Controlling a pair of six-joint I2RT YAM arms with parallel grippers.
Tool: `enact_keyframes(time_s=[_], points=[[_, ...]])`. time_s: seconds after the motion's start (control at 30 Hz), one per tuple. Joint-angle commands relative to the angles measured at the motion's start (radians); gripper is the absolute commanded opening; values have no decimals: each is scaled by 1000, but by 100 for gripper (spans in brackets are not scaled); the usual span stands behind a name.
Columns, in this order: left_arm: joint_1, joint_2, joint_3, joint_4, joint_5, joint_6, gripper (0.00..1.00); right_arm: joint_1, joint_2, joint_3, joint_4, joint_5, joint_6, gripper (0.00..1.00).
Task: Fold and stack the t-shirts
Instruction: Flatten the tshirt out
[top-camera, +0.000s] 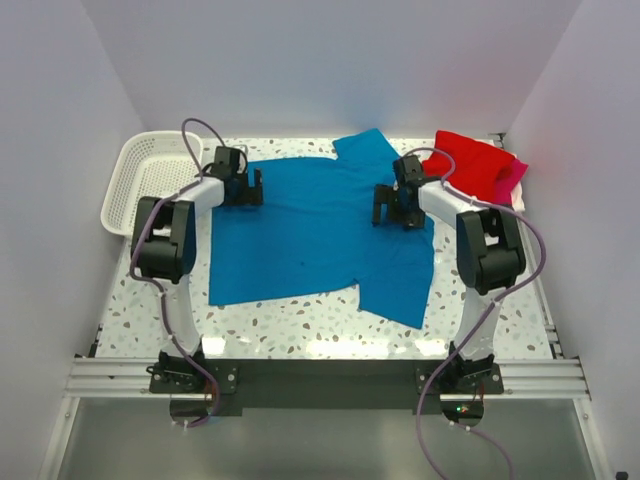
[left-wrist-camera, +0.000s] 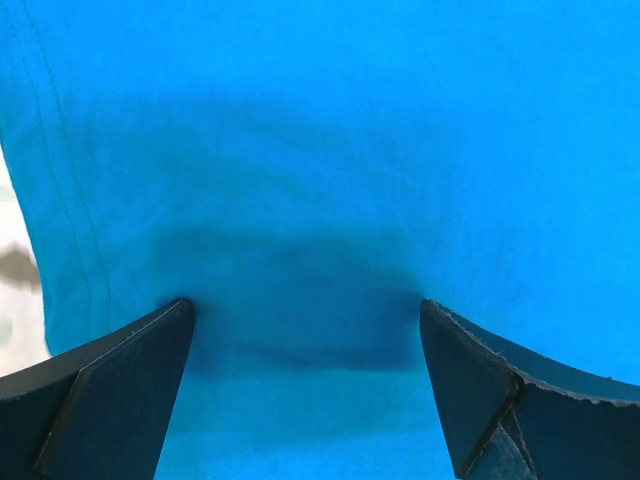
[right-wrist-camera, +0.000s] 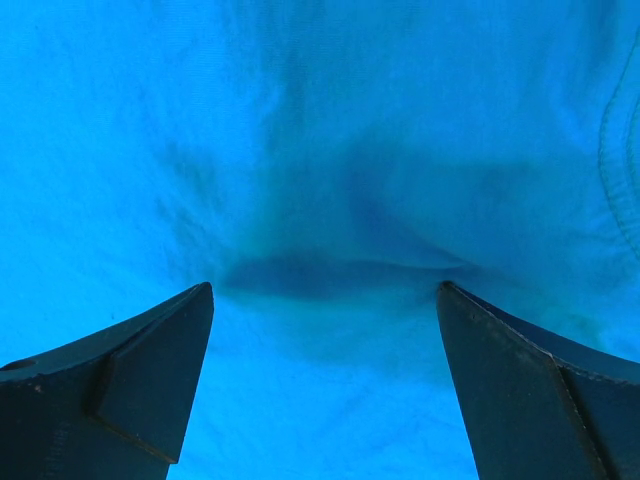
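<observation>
The bright blue t-shirt (top-camera: 310, 235) lies spread flat across the middle of the table. My left gripper (top-camera: 243, 190) is open, its fingertips pressed down on the shirt's far left part, the blue cloth (left-wrist-camera: 320, 180) filling its wrist view. My right gripper (top-camera: 395, 205) is open and presses on the shirt's far right part, blue cloth (right-wrist-camera: 320, 150) bunching slightly between its fingers. The red t-shirt (top-camera: 470, 165) lies crumpled at the far right, with the magenta-pink shirt (top-camera: 513, 178) showing under its right edge.
A white mesh basket (top-camera: 145, 180) stands at the far left of the table. The speckled tabletop (top-camera: 300, 325) shows in front of the blue shirt. White walls close in on three sides.
</observation>
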Motion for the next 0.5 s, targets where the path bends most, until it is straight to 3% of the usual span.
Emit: enact_keyframes(time_s=[0.0, 0.13, 0.3, 0.47], points=[[12, 82, 96, -59, 15, 23, 100, 4, 68, 88, -64, 9, -2, 97], [10, 105, 203, -113, 16, 38, 100, 3, 84, 168, -107, 4, -22, 97], [1, 3, 268, -176, 27, 52, 100, 3, 21, 208, -120, -31, -48, 97], [-25, -175, 130, -210, 37, 8, 100, 7, -114, 145, -126, -42, -50, 98]])
